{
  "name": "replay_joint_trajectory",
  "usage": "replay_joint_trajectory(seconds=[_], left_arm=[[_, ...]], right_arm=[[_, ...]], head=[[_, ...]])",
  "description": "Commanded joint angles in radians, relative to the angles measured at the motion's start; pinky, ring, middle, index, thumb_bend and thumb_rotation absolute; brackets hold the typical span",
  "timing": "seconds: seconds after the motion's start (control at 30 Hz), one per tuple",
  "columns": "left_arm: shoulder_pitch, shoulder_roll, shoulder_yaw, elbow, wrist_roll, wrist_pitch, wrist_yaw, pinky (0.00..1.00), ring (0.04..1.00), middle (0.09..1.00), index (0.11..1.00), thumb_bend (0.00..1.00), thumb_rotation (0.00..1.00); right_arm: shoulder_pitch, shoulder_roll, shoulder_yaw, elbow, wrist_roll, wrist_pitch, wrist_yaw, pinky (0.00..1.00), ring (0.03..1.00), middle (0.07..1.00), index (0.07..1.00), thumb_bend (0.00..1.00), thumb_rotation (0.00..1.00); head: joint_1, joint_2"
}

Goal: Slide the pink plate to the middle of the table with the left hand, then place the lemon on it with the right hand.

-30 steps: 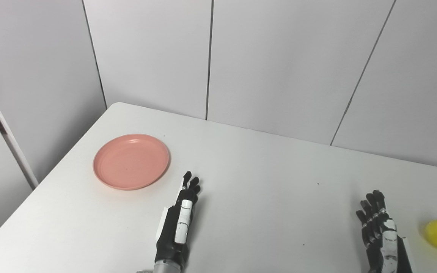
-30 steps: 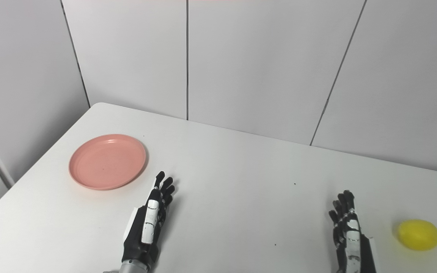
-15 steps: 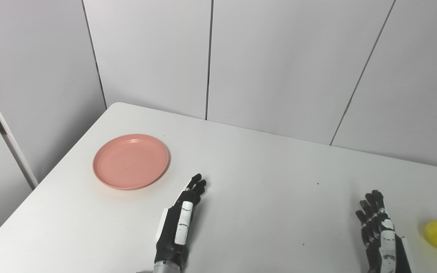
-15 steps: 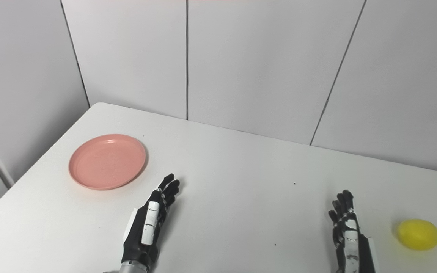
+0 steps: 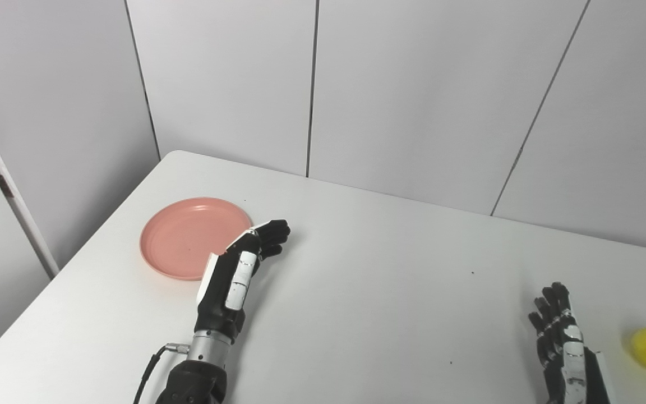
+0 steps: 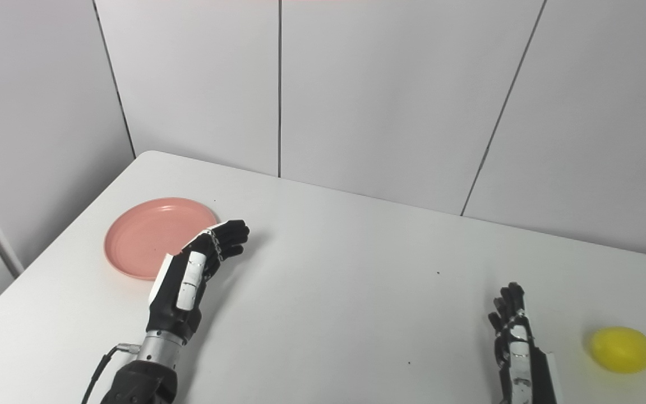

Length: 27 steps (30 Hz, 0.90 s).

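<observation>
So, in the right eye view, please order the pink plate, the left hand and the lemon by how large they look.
1. pink plate, partly hidden by the hand
2. left hand, close to the plate; nearer the camera, so unsure
3. lemon, clearly smallest

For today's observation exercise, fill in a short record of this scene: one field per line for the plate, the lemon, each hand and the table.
pink plate: empty, lying flat near the table's far left corner
lemon: on the table at the right edge, beside the right hand, untouched
left hand: fingers partly bent, overlapping the plate's near right rim
right hand: open, near the bottom edge, holding nothing
table: white
</observation>
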Motion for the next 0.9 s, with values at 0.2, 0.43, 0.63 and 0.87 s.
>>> replay_joint_trajectory(seconds=[0.2, 0.43, 0.63, 0.87], left_arm=[[-0.158, 0.078, 0.055, -0.154, -0.094, 0.190, -0.026, 0.77, 0.762, 0.724, 0.649, 0.90, 0.99], [-0.243, 0.180, 0.133, -0.080, -0.154, 0.186, -0.071, 0.79, 0.770, 0.721, 0.634, 0.87, 1.00], [-0.314, 0.261, 0.196, 0.085, -0.181, 0.091, -0.108, 0.79, 0.782, 0.745, 0.648, 0.89, 0.99], [-0.396, 0.309, 0.242, 0.211, -0.187, 0.057, -0.110, 0.82, 0.799, 0.749, 0.644, 0.91, 0.97]], right_arm=[[0.065, 0.017, 0.000, 0.122, 0.000, -0.033, 0.005, 1.00, 1.000, 1.000, 1.000, 0.74, 0.97], [0.066, 0.019, -0.001, 0.122, 0.001, -0.032, 0.004, 1.00, 1.000, 1.000, 1.000, 0.72, 0.97], [0.068, 0.017, -0.003, 0.126, 0.000, -0.035, 0.005, 1.00, 1.000, 1.000, 1.000, 0.72, 0.98], [0.072, 0.013, -0.006, 0.123, 0.001, -0.033, 0.009, 1.00, 1.000, 1.000, 1.000, 0.73, 0.97]], head=[[0.001, -0.004], [-0.002, -0.003], [-0.002, -0.004], [0.001, -0.002]])
